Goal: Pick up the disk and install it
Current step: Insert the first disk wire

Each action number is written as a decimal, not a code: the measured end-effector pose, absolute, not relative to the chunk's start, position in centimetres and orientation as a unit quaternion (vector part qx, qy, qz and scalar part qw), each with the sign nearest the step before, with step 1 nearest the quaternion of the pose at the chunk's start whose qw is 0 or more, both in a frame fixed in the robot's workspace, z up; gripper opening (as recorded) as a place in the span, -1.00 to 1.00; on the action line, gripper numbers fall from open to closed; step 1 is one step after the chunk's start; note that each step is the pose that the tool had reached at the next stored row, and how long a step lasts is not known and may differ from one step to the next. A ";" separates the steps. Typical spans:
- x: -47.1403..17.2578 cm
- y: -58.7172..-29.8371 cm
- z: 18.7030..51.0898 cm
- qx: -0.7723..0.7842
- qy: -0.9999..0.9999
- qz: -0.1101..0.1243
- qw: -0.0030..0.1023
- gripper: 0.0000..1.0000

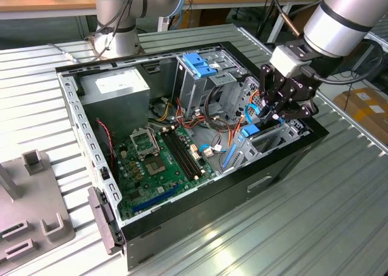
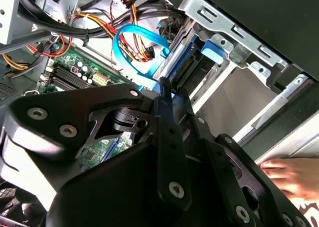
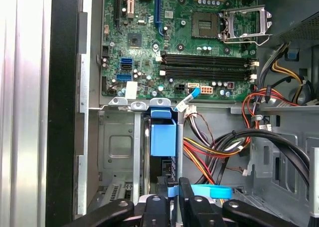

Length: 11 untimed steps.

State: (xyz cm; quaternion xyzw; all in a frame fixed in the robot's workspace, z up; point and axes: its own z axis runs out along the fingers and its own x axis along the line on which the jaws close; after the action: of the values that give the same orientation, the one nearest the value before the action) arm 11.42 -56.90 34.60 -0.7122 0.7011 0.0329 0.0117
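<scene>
Disk [image 3: 163, 137] stood on edge, part-sunk in bay slot, near corner of case [image 1: 200, 218], exterior view's right. Gripper [image 3: 173, 188] jaws pinched on blue-railed upper edge. Advised: disk held vertical, pressed straight down w/o twist; cables [image 3: 209, 147] just beside slot avoided.

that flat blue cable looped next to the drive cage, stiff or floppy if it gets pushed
Probably floppy: the blue cable is a thin ribbon curving in a free loop, so a push should bend it aside. Likely light too. It may spring back somewhat, since it holds a smooth curve.
</scene>
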 end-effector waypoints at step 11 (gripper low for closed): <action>11.4 -56.9 36.0 -0.712 0.701 0.031 0.012 -0.52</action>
State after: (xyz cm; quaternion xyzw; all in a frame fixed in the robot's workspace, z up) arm 11.39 -56.90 36.03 -0.7122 0.7012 0.0314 0.0117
